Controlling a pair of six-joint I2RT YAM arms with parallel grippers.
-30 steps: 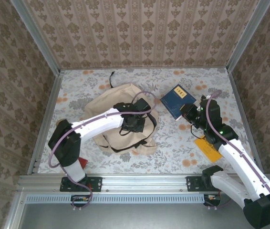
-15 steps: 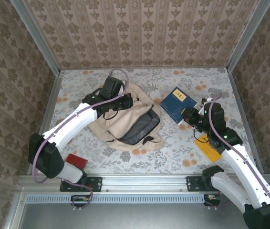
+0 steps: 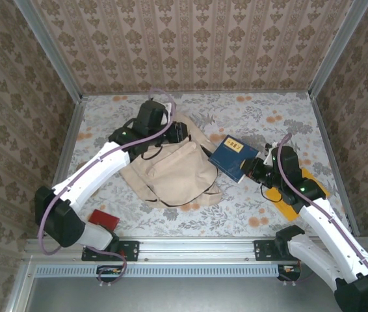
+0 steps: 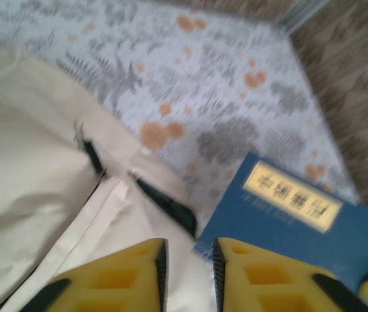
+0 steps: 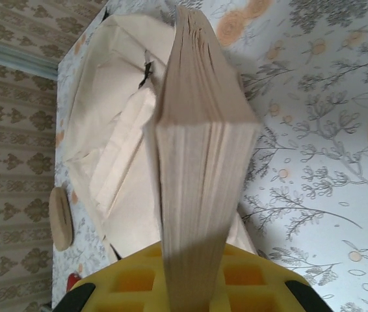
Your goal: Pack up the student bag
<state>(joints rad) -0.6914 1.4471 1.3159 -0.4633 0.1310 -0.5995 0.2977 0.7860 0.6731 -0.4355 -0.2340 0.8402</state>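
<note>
We see the left gripper (image 4: 188, 259) with its yellow fingers only a little apart and nothing caught between them. The student bag (image 3: 171, 170) lies directly under it and spreads out to its left. The right gripper (image 5: 194, 278) is closed firmly on the blue book (image 3: 234, 156), holding it on edge between the fingers, and the bag lies just ahead of it, beyond the book.
</note>
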